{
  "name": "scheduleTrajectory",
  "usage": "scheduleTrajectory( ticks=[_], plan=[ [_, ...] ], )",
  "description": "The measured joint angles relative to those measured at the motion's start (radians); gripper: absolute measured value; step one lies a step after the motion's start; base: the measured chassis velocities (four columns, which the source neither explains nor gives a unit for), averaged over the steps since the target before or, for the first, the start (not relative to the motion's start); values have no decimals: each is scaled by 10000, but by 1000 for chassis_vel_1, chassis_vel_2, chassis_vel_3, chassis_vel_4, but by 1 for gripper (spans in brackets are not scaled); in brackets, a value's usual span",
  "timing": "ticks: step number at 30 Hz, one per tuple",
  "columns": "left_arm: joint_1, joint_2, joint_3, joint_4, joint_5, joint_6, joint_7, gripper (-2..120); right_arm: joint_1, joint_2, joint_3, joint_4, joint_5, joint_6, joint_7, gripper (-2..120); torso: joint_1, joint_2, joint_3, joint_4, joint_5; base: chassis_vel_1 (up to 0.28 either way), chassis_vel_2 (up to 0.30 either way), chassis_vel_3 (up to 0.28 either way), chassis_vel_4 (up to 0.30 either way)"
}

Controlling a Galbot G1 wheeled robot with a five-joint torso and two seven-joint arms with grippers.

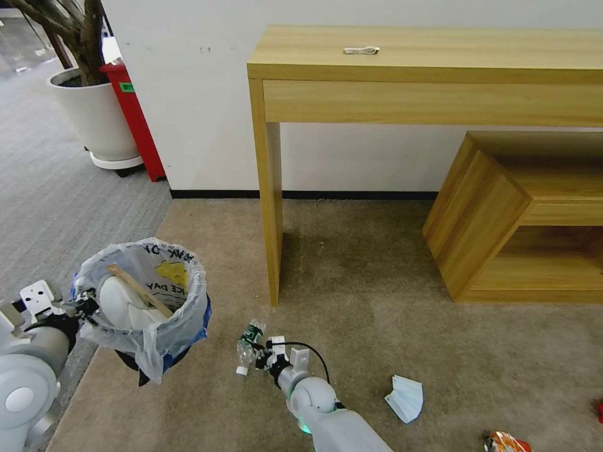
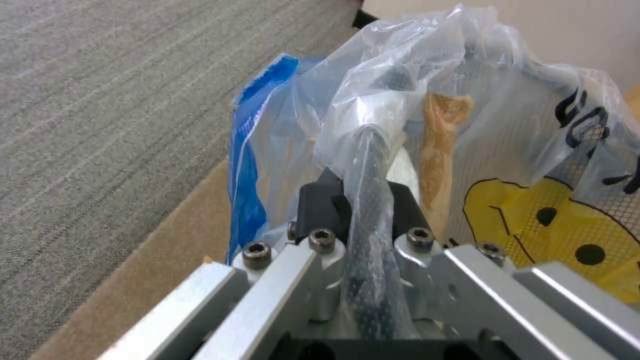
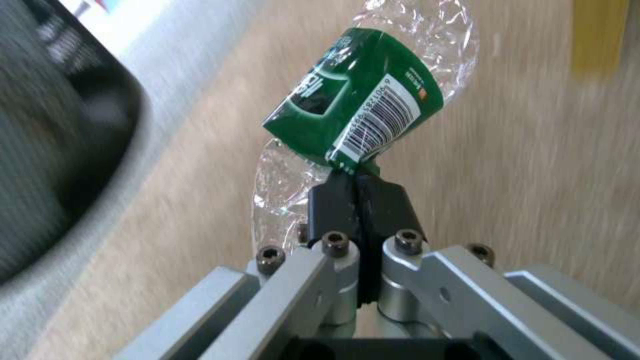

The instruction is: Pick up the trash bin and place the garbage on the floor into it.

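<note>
At the far left, the left end effector point(image 1: 85, 307) is pinched tight on the bagged rim of the trash bin point(image 1: 143, 301), its black pads closed over a fold of the translucent liner point(image 2: 373, 150). The bin seems to be carried tilted just above the carpet edge, so the pick-up part of the job looks done. Inside it lie a white slipper point(image 1: 122, 306) and a wooden stick point(image 1: 139, 290), judged as litter already collected.

To the right of the bin, the right end effector point(image 1: 262, 358) is clamped shut on a crushed plastic bottle point(image 1: 249, 347) with a green label point(image 3: 353, 117), which hangs near the floor point(image 1: 377, 276) and has not yet reached the bin.

Farther right, a pale blue mask point(image 1: 405, 397) lies flat on the carpet, then an orange wrapper or can point(image 1: 504, 442), and a red scrap point(image 1: 600, 411) at the edge. These remain to be gathered.

The bin's black mesh wall is mostly hidden by the bag, and its bottom cannot be seen. The orange and red pieces are cut off by the frame, so what they are is uncertain. A small white object point(image 1: 361, 50) on the wooden worktop point(image 1: 440, 53) is too small to identify.
</note>
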Motion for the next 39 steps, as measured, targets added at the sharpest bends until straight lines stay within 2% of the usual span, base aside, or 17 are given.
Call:
scheduleTrajectory(
  ticks=[2,3,6,7,10,14,19,22,29,39],
  plan=[
    [35,100,223,-49,-70,-1,-14,2,-140,-614,1,989,54,15,-13,0,0,0,1,-3,-6,0,0,0,0],
    [35,100,223,-49,-70,-1,-14,2,-140,-614,1,989,54,15,-13,0,0,0,1,-3,-6,0,0,0,0],
    [172,279,557,-358,-529,73,-185,2,-262,-1427,70,2088,62,447,-405,0,0,0,1,-5,-5,0,0,0,0],
    [172,279,557,-358,-529,73,-185,2,-262,-1427,70,2088,62,447,-405,0,0,0,1,-5,-5,0,0,0,0],
    [278,475,874,-709,-1088,193,-455,2,-237,-2103,238,2980,140,1568,-1620,0,0,1,0,-5,-2,0,0,0,0],
    [342,593,1098,-830,-1209,255,-521,2,-107,-2504,392,3724,331,2231,-2235,0,0,2,0,-5,-2,0,0,0,0],
    [486,653,1273,-930,-1364,340,-529,2,14,-2755,467,4329,645,2648,-2597,0,0,1,0,-4,-3,0,0,0,0],
    [588,687,1449,-1035,-1375,388,-539,2,110,-2949,498,4691,968,2992,-3235,0,0,1,1,-3,-3,0,0,0,0],
    [696,690,1868,-1172,-1267,422,-570,2,368,-3063,455,4840,1529,3782,-4623,0,0,2,0,-4,-4,0,0,0,0],
    [714,686,2195,-1214,-1232,505,-552,2,472,-3041,330,4961,1709,4118,-5703,0,1,3,3,-5,-5,0,0,0,0]
  ],
)
